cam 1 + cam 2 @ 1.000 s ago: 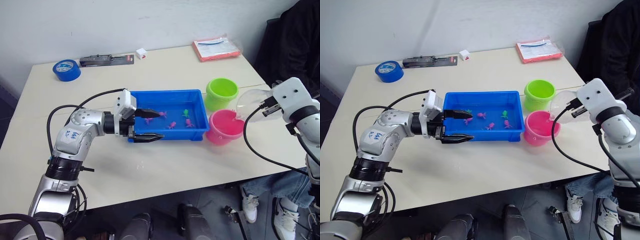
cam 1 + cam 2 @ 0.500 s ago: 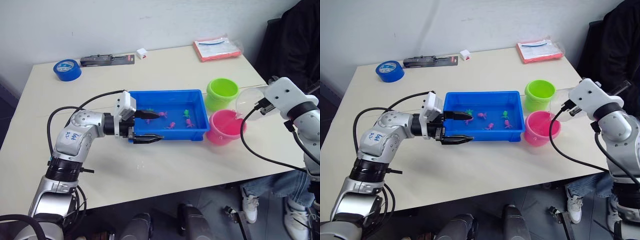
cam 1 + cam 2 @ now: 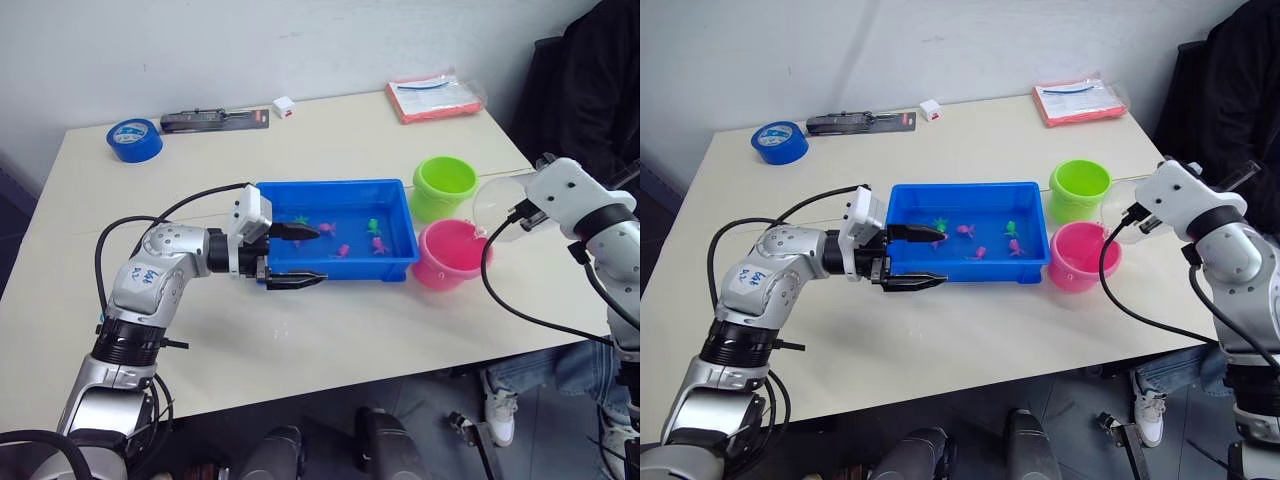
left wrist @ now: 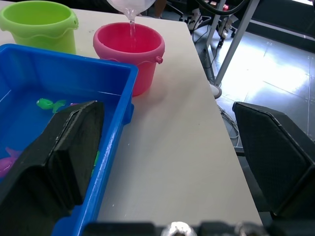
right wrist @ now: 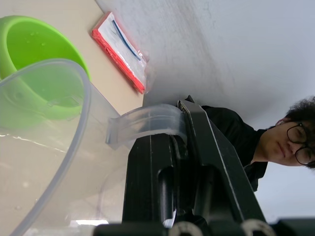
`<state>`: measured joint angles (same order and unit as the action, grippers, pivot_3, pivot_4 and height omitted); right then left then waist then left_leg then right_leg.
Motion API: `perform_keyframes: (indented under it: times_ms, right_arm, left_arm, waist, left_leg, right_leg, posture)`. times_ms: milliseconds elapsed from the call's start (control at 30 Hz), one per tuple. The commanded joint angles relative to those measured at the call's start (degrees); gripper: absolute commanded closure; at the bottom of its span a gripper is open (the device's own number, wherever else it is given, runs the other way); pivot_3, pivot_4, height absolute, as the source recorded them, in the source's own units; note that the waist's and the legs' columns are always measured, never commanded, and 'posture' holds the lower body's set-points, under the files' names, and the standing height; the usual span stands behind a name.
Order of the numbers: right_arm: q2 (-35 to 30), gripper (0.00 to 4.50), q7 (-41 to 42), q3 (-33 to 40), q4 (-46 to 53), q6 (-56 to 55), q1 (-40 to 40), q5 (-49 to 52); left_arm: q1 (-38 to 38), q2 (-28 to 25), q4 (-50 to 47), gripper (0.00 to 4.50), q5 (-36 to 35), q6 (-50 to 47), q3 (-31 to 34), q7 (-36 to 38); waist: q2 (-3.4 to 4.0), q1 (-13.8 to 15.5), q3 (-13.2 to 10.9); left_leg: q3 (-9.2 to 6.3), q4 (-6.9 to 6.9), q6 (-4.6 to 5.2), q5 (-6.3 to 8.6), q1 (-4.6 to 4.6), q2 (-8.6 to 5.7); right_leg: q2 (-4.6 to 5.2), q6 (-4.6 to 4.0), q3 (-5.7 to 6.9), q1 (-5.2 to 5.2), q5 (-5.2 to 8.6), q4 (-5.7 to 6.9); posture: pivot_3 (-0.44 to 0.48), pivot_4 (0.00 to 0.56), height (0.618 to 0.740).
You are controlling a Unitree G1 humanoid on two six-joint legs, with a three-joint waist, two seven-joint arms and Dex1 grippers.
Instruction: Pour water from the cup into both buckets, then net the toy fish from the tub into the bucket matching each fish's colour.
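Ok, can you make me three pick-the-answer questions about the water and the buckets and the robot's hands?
1. Where is the water going?
A. pink bucket
B. green bucket
C. blue tape roll

2. What colour is the tub?
A. red
B. blue
C. yellow

3. How is the left gripper?
A. shut on a fish
B. holding the cup
C. open

Answers: 1 A, a thin stream falls from the cup into the pink bucket. 2 B, the tub is bright blue. 3 C, the left gripper has its fingers spread, one over the tub's water and one outside its wall.
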<state>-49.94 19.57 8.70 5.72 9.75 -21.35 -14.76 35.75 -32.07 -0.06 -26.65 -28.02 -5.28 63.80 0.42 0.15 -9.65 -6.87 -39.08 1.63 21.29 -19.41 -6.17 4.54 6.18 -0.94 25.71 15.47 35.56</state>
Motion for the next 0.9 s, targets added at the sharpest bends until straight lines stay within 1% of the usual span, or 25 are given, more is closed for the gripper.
perform_keyframes:
  times_ms: [33,233,333,467,567,700,800,900]
  right_arm:
    - [-0.8,3.82,-0.5,1.5,1.0,-1.5,-1.6,-0.7]
    - [0.2,3.82,-0.1,2.2,1.4,0.0,-1.8,0.7]
    - [3.4,3.82,0.5,4.8,2.4,7.6,-3.6,5.3]
    - [6.5,3.82,0.5,7.3,3.3,14.6,-5.3,9.3]
    - [9.5,3.82,-0.8,9.7,3.1,21.1,-8.2,12.8]
    - [12.0,3.82,-3.8,11.5,1.0,27.7,-13.1,15.0]
    - [13.8,3.82,-6.6,12.5,-1.9,30.5,-18.0,16.5]
    - [14.5,3.82,-9.8,11.8,-5.8,32.2,-22.4,15.7]
  left_arm:
    - [0.1,0.1,-2.3,0.00,-0.7,0.8,1.1,0.1]
    - [0.0,0.2,-2.2,0.00,-0.8,1.0,1.1,0.1]
    - [0.5,0.6,-1.6,0.00,-1.6,0.3,2.1,-0.7]
    - [0.5,0.7,-1.5,0.00,-2.0,-0.1,3.0,-1.3]
    - [0.7,0.8,-1.2,0.00,-2.2,-0.7,4.1,-2.2]
    - [1.6,0.9,-0.5,0.00,-2.3,-1.6,5.3,-4.2]
    - [2.4,1.0,0.2,0.00,-2.0,-2.0,6.1,-5.9]
    - [2.6,0.8,0.3,0.00,-1.0,-2.0,6.2,-7.3]
  waist:
    - [0.00,0.0,0.0]
    - [0.00,0.0,0.0]
    - [0.00,0.0,0.0]
    - [0.00,0.0,0.0]
    - [0.00,0.0,0.0]
    - [0.00,-0.1,0.0]
    - [0.00,-0.1,0.0]
    - [0.01,-0.2,0.0]
  left_leg:
    - [0.00,0.00,0.00,0.00,0.00,0.00]
    - [0.00,0.00,0.00,0.00,0.00,0.00]
    - [0.00,-0.01,0.00,0.00,0.00,0.01]
    - [-0.02,-0.01,0.00,0.00,0.00,0.02]
    - [0.00,-0.02,0.00,0.00,-0.01,0.00]
    - [-0.01,-0.02,0.00,0.00,-0.02,0.01]
    - [-0.01,-0.01,0.00,0.00,-0.03,0.01]
    - [0.00,-0.02,0.00,0.00,-0.05,-0.02]
  right_leg:
    - [0.00,0.00,0.00,0.00,0.00,0.00]
    - [0.00,0.00,0.00,0.00,0.00,0.00]
    - [0.00,0.00,0.00,-0.01,0.00,0.00]
    - [0.00,0.00,0.01,0.00,0.00,0.03]
    - [0.01,0.00,0.00,0.00,0.00,0.03]
    - [0.00,0.00,0.00,0.02,0.00,0.05]
    - [0.00,0.00,0.00,0.04,0.00,0.05]
    - [0.02,0.00,-0.01,0.06,0.00,0.06]
  posture:
    - [0.000,0.150,0.740]
    - [0.000,0.150,0.740]
    - [0.000,0.150,0.740]
    - [0.000,0.150,0.740]
    - [0.000,0.150,0.740]
    - [0.000,0.150,0.740]
    - [0.000,0.150,0.740]
    - [0.000,0.150,0.740]
